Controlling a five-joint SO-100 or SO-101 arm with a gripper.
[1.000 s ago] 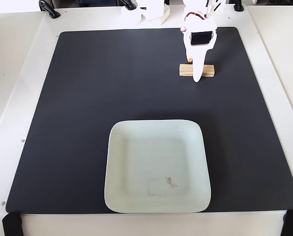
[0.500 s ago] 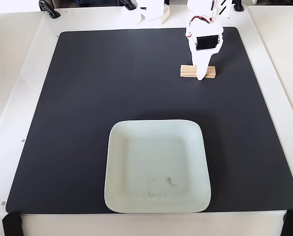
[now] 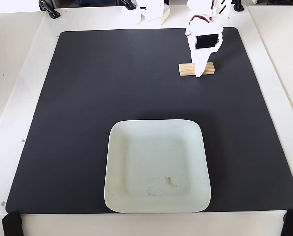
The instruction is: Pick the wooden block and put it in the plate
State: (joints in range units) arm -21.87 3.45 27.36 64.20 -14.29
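Observation:
The wooden block (image 3: 187, 70) is small and light tan and lies flat on the black mat at the upper right of the fixed view. My white gripper (image 3: 198, 73) comes down from the top edge and stands over the block's right half. One white finger (image 3: 199, 64) tapers down in front of the block; the other finger is hidden behind it. I cannot tell whether the jaws press on the block. The plate (image 3: 156, 147) is large, pale mint-white and square with a faint smudge inside. It sits at the lower middle of the mat, well apart from the block.
A black mat (image 3: 97, 88) covers most of the white table (image 3: 18, 59). Black clamps (image 3: 48, 10) and white arm parts (image 3: 151, 12) sit along the top edge. Black straps (image 3: 11, 223) hold the bottom corners.

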